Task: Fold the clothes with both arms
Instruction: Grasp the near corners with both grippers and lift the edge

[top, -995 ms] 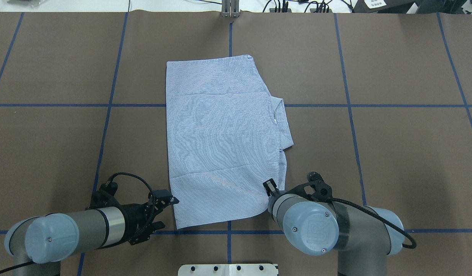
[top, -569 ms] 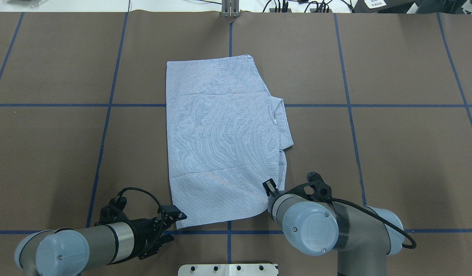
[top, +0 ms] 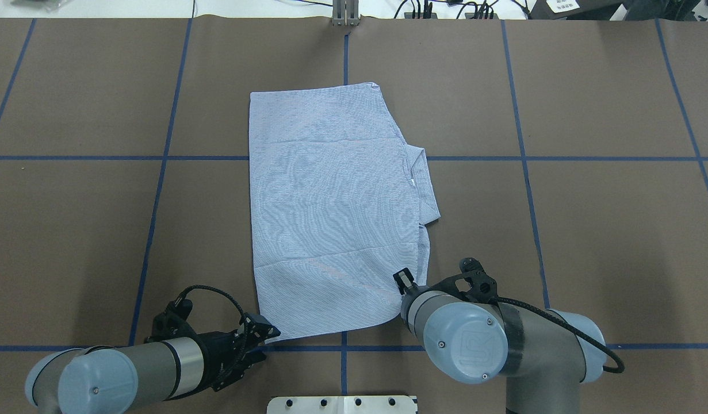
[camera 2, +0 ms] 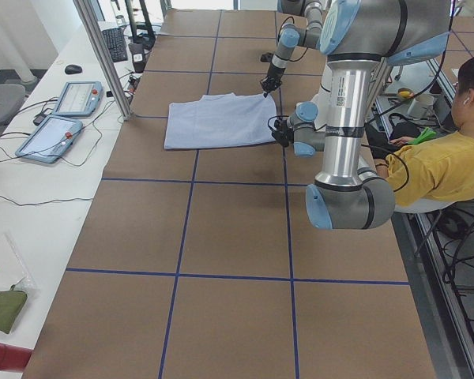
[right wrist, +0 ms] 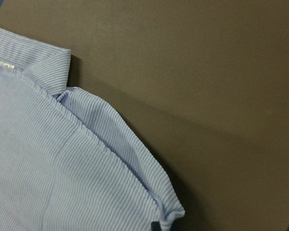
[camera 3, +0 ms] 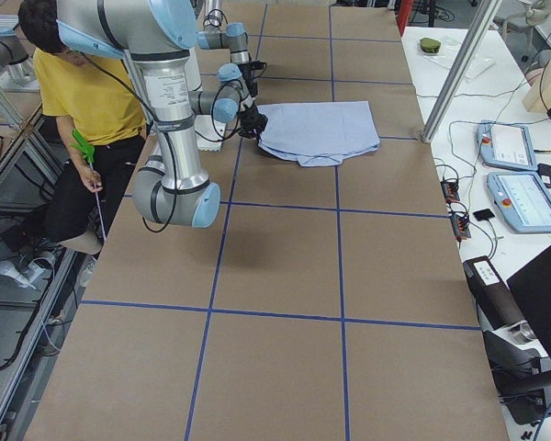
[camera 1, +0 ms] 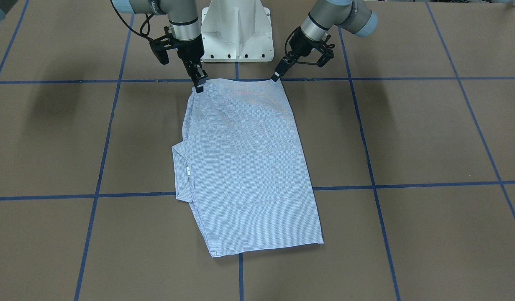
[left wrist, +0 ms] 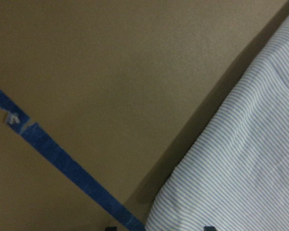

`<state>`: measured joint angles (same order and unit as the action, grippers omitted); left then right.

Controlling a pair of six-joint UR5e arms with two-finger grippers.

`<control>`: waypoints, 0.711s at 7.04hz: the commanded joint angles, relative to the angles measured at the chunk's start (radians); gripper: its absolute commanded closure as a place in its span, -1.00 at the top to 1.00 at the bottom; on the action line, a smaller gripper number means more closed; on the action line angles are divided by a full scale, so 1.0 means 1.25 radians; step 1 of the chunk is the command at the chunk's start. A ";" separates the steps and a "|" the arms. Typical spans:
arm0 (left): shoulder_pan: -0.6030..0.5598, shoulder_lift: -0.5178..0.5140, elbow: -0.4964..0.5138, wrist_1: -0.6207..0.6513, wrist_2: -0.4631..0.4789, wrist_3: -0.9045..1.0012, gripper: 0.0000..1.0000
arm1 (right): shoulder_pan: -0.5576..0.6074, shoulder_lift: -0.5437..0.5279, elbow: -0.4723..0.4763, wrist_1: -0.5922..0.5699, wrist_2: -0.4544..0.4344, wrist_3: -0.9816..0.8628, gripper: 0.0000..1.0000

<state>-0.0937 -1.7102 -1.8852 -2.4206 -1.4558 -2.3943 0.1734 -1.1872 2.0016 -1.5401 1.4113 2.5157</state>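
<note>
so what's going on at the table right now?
Both arms are working on a striped shirt, which lies flat and partly folded on the table, collar toward the robot's right. The left gripper is at the shirt's near left corner, its fingertips apart. The right gripper is at the near right corner and has gripped it.

A light blue striped shirt (top: pixel 330 213) lies folded flat in the middle of the brown table (top: pixel 607 230), which blue tape lines divide into squares. The shirt's collar (top: pixel 424 184) juts out on its right side. The left gripper (top: pixel 271 333) reaches in low from the left, its fingers (top: pixel 261 329) at the shirt's near left corner. The right gripper (top: pixel 404 282) sits at the near right corner, largely hidden by its own arm (top: pixel 469 339).
</note>
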 commanded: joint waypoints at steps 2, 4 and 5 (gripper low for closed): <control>-0.002 0.000 0.004 0.000 0.000 0.000 -0.05 | 0.000 0.001 -0.001 0.000 0.000 0.000 -1.00; -0.002 -0.001 0.004 0.001 0.016 -0.003 -0.70 | 0.000 0.000 -0.001 0.000 0.000 0.000 -1.00; -0.004 0.000 0.002 0.000 0.017 -0.012 -1.00 | 0.000 0.000 -0.001 0.000 0.000 0.000 -1.00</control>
<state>-0.0968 -1.7113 -1.8809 -2.4200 -1.4416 -2.3996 0.1733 -1.1871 2.0007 -1.5401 1.4112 2.5157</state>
